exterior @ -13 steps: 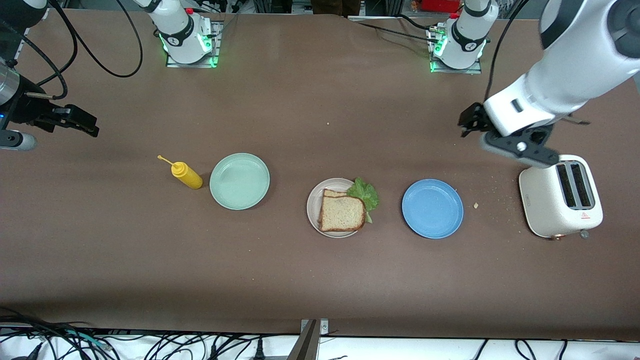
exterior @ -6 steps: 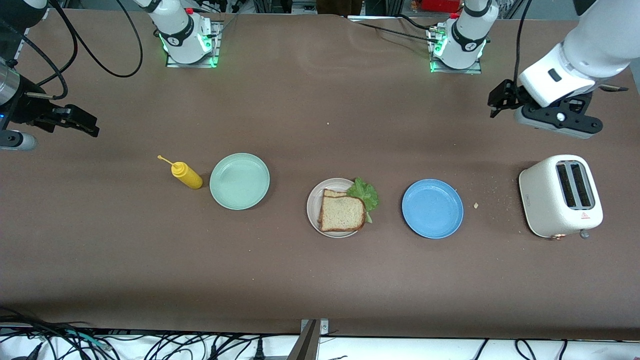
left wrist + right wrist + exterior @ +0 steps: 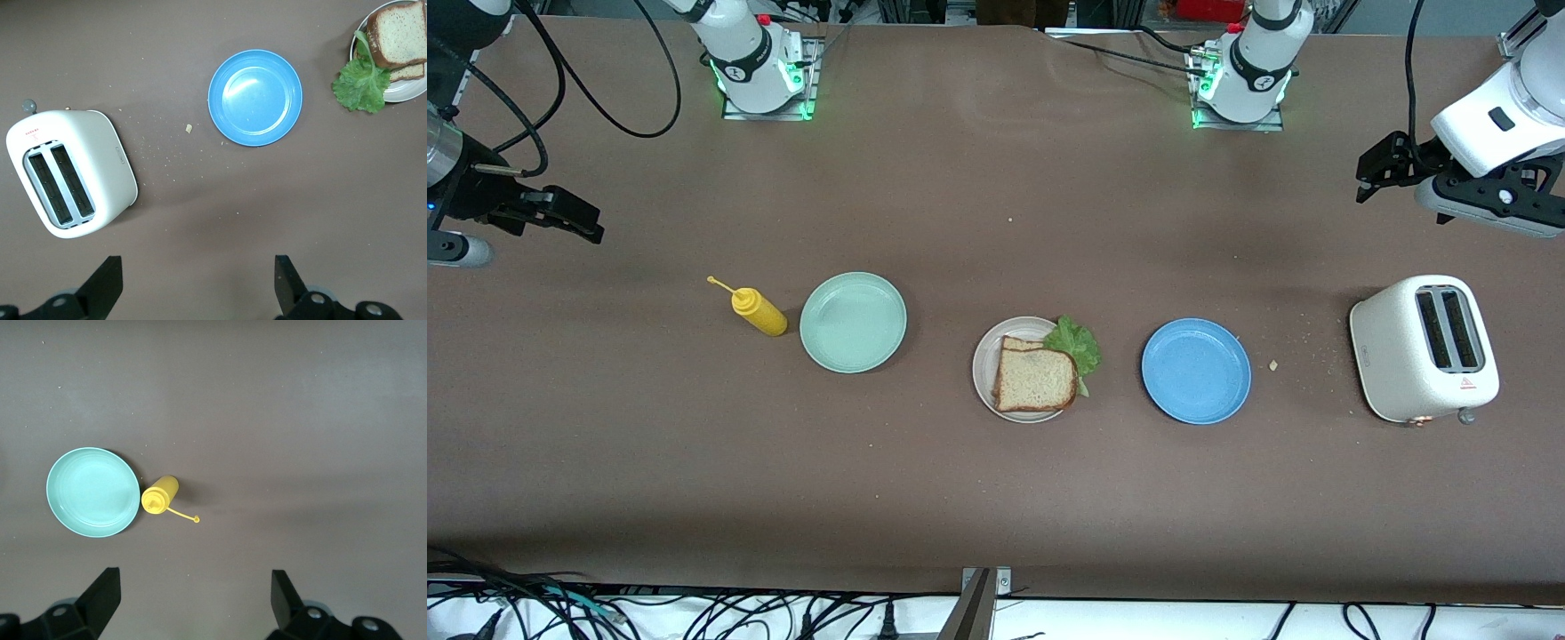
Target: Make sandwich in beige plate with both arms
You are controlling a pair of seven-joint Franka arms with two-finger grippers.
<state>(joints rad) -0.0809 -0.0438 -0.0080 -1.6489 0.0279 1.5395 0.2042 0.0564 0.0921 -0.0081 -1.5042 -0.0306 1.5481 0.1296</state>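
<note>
At the right arm's end of the brown tabletop (image 3: 978, 498) the right gripper (image 3: 574, 218) hangs in the air over bare surface, fingers (image 3: 100, 593) spread wide and holding nothing. The sandwich is well apart from it, with two other things in between. First comes a yellow squeeze bottle (image 3: 758, 310), lying just beside a mint green plate (image 3: 853, 321) that has nothing on it; both show up under the right wrist camera too, the bottle (image 3: 160, 495) just beside the plate's rim (image 3: 93, 492).

In the middle of the row sits the beige plate (image 3: 985, 366), and the sandwich (image 3: 1036, 375) is on it: one tan slice stacked on another, the lower slice peeking out at the edge farther from the front camera. A ruffled lettuce leaf (image 3: 1076, 343) sticks out from between them toward the left arm's end, hanging over the plate's rim. Neither gripper is anywhere near it.

Next along is a blue plate (image 3: 1196, 371), bare, then a scatter of crumbs (image 3: 1273, 364) on the tabletop, then a white two-slot toaster (image 3: 1423, 348).

The left gripper (image 3: 1376, 171) is up in the air over bare tabletop at the left arm's end, its fingers (image 3: 107, 283) spread apart and gripping nothing. The sandwich lies well away from it, with the blue plate between.
</note>
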